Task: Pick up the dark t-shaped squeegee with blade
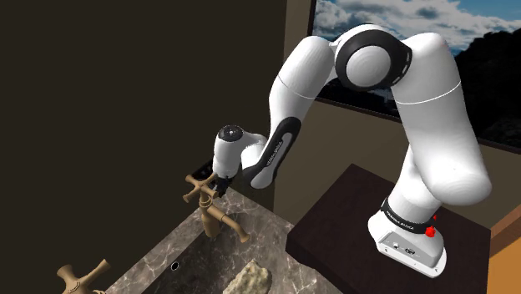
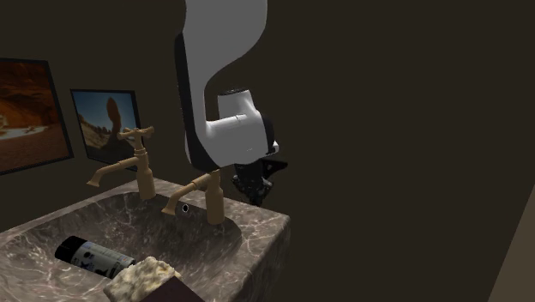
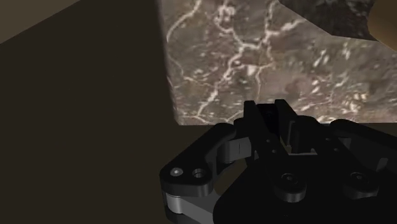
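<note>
The pincer (image 3: 275, 121) hangs over the back corner of the marble sink (image 3: 254, 57), close beside a brass tap (image 1: 219, 215) and the dark wall (image 3: 76, 95). Black merges with black, so I cannot tell whether it is wide, narrow or clasping anything. A dark flat piece (image 1: 199, 173) jutting beside it may be the squeegee's blade. Likely hazards are knocking the tap, scraping the wall, or a poorly seated squeegee slipping off the sink's edge.
</note>
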